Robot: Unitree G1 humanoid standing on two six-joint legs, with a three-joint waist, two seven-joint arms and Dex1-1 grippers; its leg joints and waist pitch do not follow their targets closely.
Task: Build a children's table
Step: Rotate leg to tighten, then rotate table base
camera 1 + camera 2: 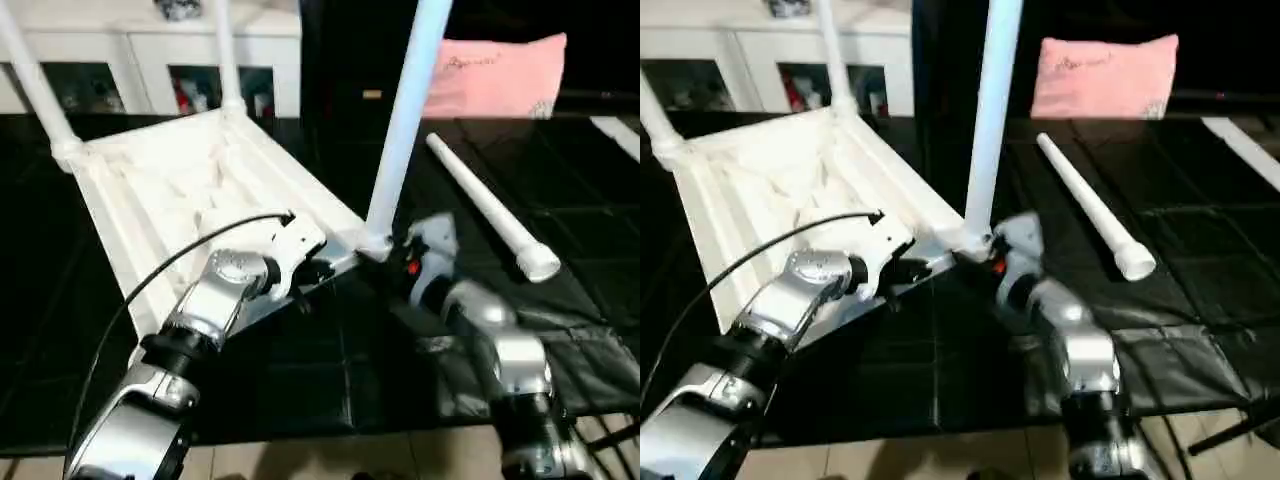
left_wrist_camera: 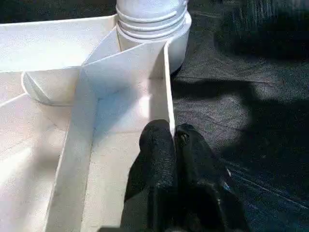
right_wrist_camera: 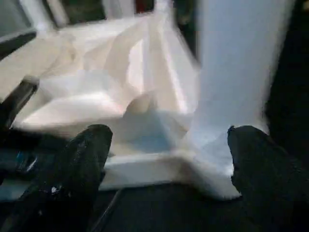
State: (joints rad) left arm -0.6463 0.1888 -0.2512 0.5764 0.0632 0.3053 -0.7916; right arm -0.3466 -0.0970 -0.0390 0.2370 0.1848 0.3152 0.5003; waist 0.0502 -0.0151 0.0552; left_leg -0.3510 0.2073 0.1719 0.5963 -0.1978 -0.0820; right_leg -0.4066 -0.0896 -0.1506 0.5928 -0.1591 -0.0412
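Left eye view: tabletop lies upside down on the black worktop, ribbed underside up, near corner toward the robot. Three legs stand in corner sockets: far-left leg, far leg, near leg rising out of frame. Fourth leg lies loose on the worktop to the right, well apart from the tabletop, wide end nearer the robot. Behind: white cabinet with glass doors at the back left, small items inside, too blurred to identify; pink pillow at the back right. Black cable arcs over the left forearm and crosses in front of the tabletop's near edge. Left pincer is pressed together on the tabletop's near rim wall, one finger inside the wall, one outside, just beside the socket holding the near leg. Right pincer is spread wide, fingers either side of the near corner, one in front of the rim, the other by the foot of the near leg; can't tell whether either touches. Right forearm blocks the worktop just beside that corner.
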